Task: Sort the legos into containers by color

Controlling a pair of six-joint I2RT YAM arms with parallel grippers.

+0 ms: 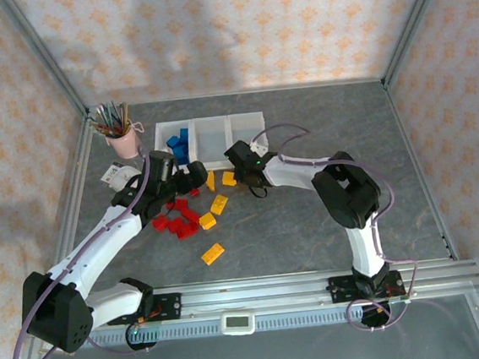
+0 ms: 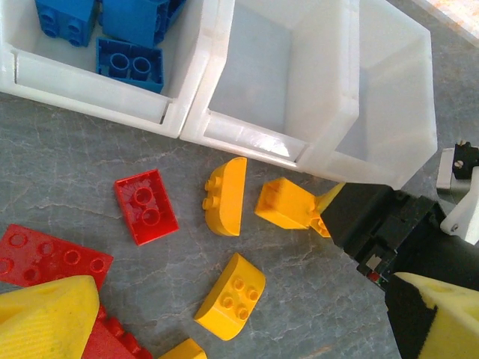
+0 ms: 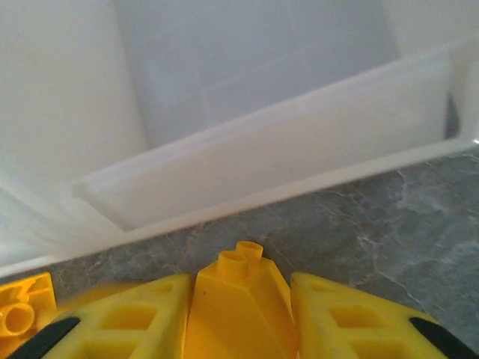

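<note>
Gripping: R hand (image 1: 239, 178) closed in on small yellow-orange sloped plastic brick (image 3: 238, 288); pads (image 3: 135, 314) sit against both its sides, stud end twd the bins.
Brick posn: low over grey marbled worktop (image 1: 312, 232), just in front of bin row's near wall, approx by the middle/right divider. Can't tell if it is lifted clear of the surface.
L hand (image 1: 178, 178): jaws fully apart, nothing held. Hangs over the loose bricks, near front of the blue-filled bin.
Bins: three joined translucent white open-top plastic bins (image 1: 208, 121), one row at far side of worktop. Left one holds the blue bricks (image 1: 178, 143).
Loose yellow: blocky yellow brick just beside the gripped one, apart from it; curved-top one beyond it. Second curved yellow brick (image 2: 230, 298) nearer the arms. A few more further out, incl. one flat yellow brick (image 1: 213, 253) lying alone.
Loose red: square red two-stud brick (image 2: 146, 206) next to the curved yellow. Red pile (image 1: 179, 217) under/around L arm.
Other: pink cup of coloured pencils (image 1: 119, 140), left of bin row.
</note>
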